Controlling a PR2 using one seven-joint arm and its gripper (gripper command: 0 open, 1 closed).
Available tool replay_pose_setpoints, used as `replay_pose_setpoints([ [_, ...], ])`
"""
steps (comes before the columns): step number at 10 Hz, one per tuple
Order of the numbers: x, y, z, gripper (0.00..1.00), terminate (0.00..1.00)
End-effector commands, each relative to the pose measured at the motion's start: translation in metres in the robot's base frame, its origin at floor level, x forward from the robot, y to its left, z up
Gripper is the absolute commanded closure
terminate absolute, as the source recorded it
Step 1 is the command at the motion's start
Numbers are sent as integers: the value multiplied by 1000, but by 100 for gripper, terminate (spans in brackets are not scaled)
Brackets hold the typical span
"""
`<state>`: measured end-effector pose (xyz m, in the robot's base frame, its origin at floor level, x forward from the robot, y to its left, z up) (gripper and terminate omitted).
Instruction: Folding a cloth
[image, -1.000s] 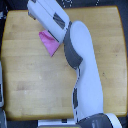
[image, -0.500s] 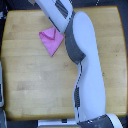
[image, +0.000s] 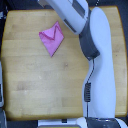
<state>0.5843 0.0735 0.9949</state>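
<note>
The pink-magenta cloth (image: 51, 39) lies flat on the wooden table (image: 35, 85), in the far part towards the exterior view's left. It forms a small pointed wedge with a folded flap along its upper side. My white arm (image: 97, 65) rises from the near edge on the exterior view's right. Its forearm (image: 70, 15) slants over the table just beside the cloth's upper right corner and leaves the frame at the top. The gripper itself lies beyond the top edge of the picture.
A grey object (image: 2, 95) sits off the table's edge on the exterior view's left. A dark cable (image: 88, 95) hangs along the arm's lower part. The robot's base (image: 100, 122) stands at the near edge.
The forearm has drawn back towards the top and the exterior view's right. It covered the cloth's right part before, and the whole cloth now shows, lying still.
</note>
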Motion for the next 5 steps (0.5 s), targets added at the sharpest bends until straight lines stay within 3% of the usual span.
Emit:
replay_pose_setpoints([
  [1,-90,-146,29,0,0],
  [5,-118,-206,43,0,0],
])
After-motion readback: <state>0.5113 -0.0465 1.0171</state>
